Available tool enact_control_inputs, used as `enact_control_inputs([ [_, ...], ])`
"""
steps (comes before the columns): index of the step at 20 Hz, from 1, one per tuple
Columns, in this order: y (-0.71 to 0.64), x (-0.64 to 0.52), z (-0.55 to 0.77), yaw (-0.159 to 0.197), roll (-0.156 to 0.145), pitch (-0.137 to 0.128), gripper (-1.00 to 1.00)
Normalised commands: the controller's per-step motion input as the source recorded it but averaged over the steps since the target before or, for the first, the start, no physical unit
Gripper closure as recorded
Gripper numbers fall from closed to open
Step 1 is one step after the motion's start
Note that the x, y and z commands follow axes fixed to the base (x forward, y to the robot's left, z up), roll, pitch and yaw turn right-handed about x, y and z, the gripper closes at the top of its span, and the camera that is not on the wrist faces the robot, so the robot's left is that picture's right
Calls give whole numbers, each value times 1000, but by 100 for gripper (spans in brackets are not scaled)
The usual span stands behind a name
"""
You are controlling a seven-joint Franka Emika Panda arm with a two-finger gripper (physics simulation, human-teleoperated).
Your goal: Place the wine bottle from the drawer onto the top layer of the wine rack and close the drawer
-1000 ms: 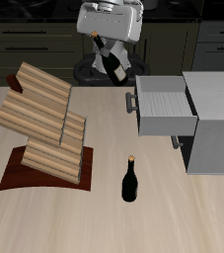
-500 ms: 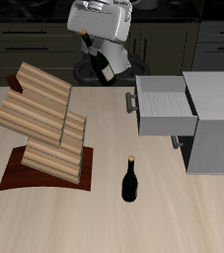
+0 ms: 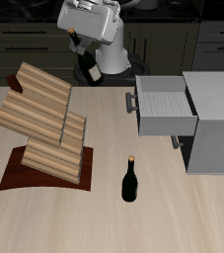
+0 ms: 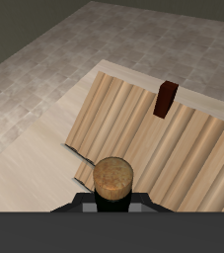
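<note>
Claw (image 3: 80,44) around wine bottle (image 3: 87,65); drawer (image 3: 164,105) open.

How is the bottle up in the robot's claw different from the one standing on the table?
The wine bottle hangs in the air, tilted, clamped in the gripper behind the wine rack; the second bottle stands upright on the table, free of any grip. The held one is far back; the standing one is near the table's middle. Both are slim, near-black glass with a small tan cap.

White blocky claw (image 3: 81,42) housing — grey panel, dark base.
</note>
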Motion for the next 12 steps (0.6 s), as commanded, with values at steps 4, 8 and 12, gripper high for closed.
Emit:
enact_control_inputs([
  [4, -279, 27, -75, -46, -55, 9, 100],
  [8, -96, 37, -104, -26, -32, 26, 100],
  [12, -181, 16, -98, -32, -30, 10, 100],
])
